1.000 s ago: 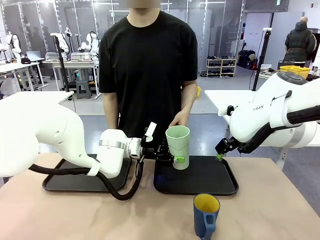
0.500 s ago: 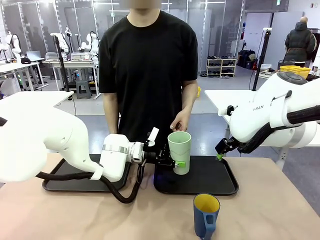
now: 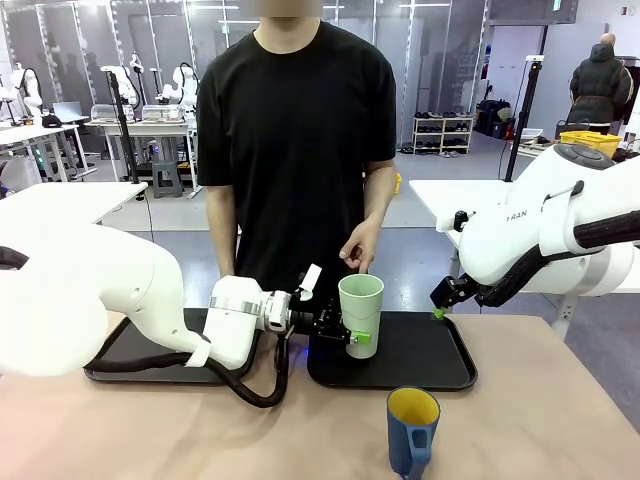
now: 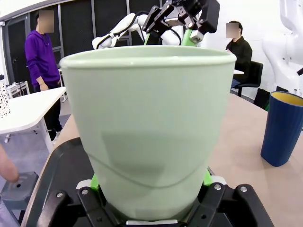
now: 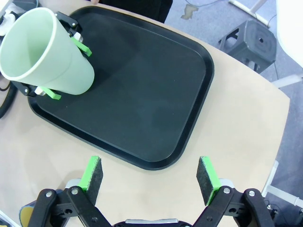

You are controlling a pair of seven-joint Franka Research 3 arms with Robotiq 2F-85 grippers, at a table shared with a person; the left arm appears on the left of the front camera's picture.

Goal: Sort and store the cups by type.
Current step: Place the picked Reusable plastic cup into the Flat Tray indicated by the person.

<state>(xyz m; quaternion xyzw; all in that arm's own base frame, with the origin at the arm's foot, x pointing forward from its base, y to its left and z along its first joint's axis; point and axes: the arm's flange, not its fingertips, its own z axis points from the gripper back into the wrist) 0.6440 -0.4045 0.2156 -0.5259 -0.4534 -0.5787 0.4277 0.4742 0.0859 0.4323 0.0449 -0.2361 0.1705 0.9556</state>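
My left gripper (image 3: 347, 334) is shut on the lower part of the tall pale green tumbler (image 3: 360, 312), holding it upright low over the left part of the right black tray (image 3: 425, 352). I cannot tell whether its base touches the tray. In the left wrist view the tumbler (image 4: 149, 123) stands between my green pads (image 4: 207, 177). The dark blue mug (image 3: 412, 428) with a yellow inside stands on the table near the front edge; it also appears as a blue mug (image 4: 283, 127) at the right. My right gripper (image 5: 150, 177) hangs open above the table beside the tray (image 5: 142, 99), well apart from the tumbler (image 5: 45, 54).
A second black tray (image 3: 125, 362) lies at the left, partly behind my left arm. The person stands at the far side, one hand (image 3: 357, 252) just above the tumbler's rim. Bare table lies in front of the left tray.
My left gripper has brought the tumbler down toward the right tray and slightly right, away from the person's hand. The right arm and the mug have not moved.
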